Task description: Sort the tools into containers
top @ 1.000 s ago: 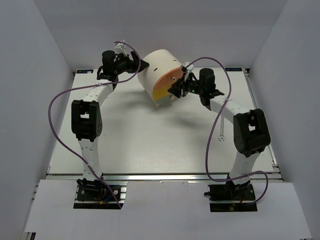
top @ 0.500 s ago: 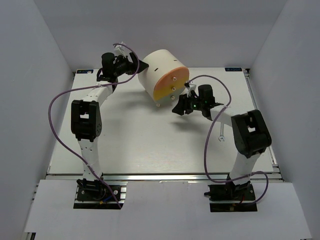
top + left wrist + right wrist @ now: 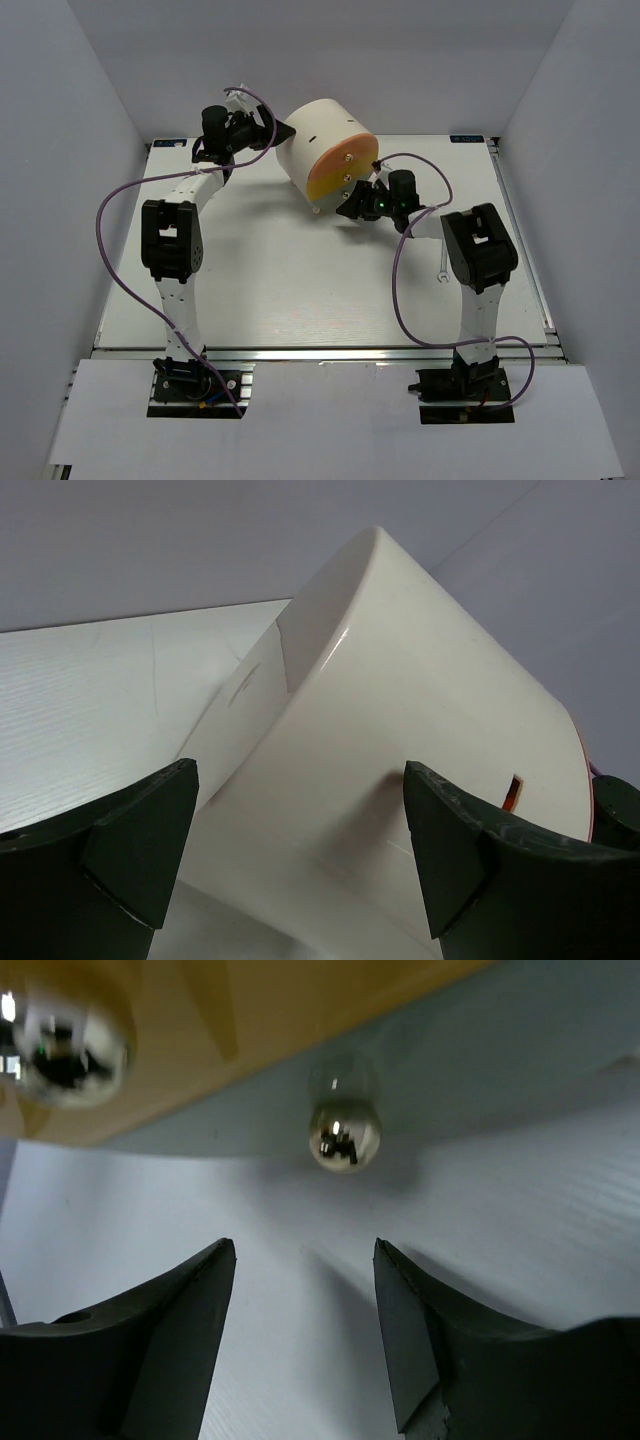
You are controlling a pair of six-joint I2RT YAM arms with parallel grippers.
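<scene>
Right gripper (image 3: 343,211): jaws spread with nothing between them, low at the near side of the cabinet (image 3: 318,133), just under its drawer face. In the wrist view both dark fingers (image 3: 165,1345) point up at the lower knob (image 3: 343,1135), with a clear gap between tips and knob.
Left gripper (image 3: 287,131): jaws wide apart at the cabinet's far-left flank, straddling the curved cream wall. The wrist view is too close to tell whether the pads (image 3: 140,840) touch it.
Cabinet: stands toward the far middle of the table (image 3: 280,285), drawer face turned to the near right.
Drawers: orange drawer (image 3: 350,152) uppermost on the cabinet face, yellow drawer (image 3: 325,185) beneath it. The grey-green drawer (image 3: 480,1060) is lowest and shows from the right wrist and from above. The lower knob sits on the grey-green front, the upper knob (image 3: 68,1032) on the yellow one.
Spanner (image 3: 443,268): flat on the table, well to the near right of the cabinet, beside the right arm and held by neither gripper.
Edges: the cabinet's back stands near the table's far edge. White walls (image 3: 60,200) close in to the left, right and far side of it.
Open room: a wide stretch of tabletop lies nearward of the cabinet, between the two arms. The room is tight behind the cabinet, where the left gripper sits. A purple cable (image 3: 398,290) loops from the right arm over the table, near right of the cabinet.
</scene>
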